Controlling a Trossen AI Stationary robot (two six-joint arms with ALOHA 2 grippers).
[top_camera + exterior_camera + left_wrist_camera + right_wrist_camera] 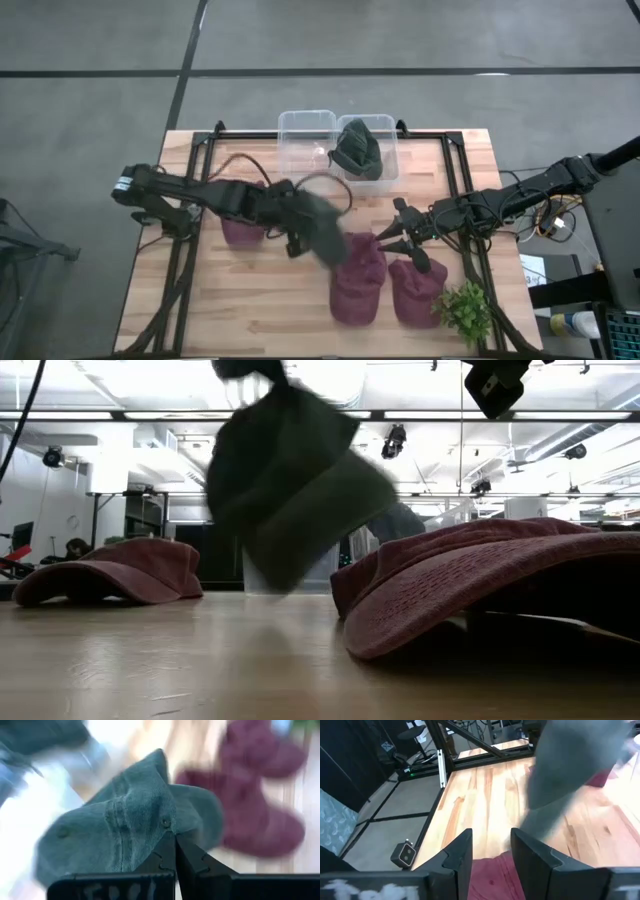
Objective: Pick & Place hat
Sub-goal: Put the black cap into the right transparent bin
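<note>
A dark green cap hangs from my left gripper above the middle of the table; the low view shows this cap clear of the wood. The left gripper is shut on it. A second green cap lies in the right compartment of a clear bin at the far edge. My right gripper is open and touches nothing; it hovers above a maroon cap, its fingers apart. My left gripper pinches the green cap between its two shut fingers at the crown's edge, beside a small eyelet. The cap is lifted clear of the table and hangs below and ahead of the fingers, its crown drooping.
Three maroon caps rest on the wood: one under the left arm, two at the near right. A small green plant stands at the near right corner. A black frame borders the table. Cables trail by the right arm.
</note>
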